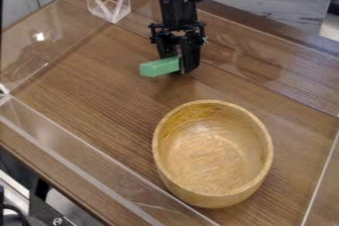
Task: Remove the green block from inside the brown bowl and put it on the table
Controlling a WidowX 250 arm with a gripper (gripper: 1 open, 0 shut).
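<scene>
The green block (159,67) lies low at the table (93,91), beyond and left of the brown bowl (212,152). My gripper (181,66) points steeply down with its black fingers shut on the block's right end. Whether the block rests on the wood or hangs just above it I cannot tell. The bowl stands upright at the front right with nothing inside it, well apart from the gripper.
Clear acrylic walls (59,131) run along the table's edges, with a folded clear piece (109,2) at the back left. Bare wood stretches to the left of the block and in front of it.
</scene>
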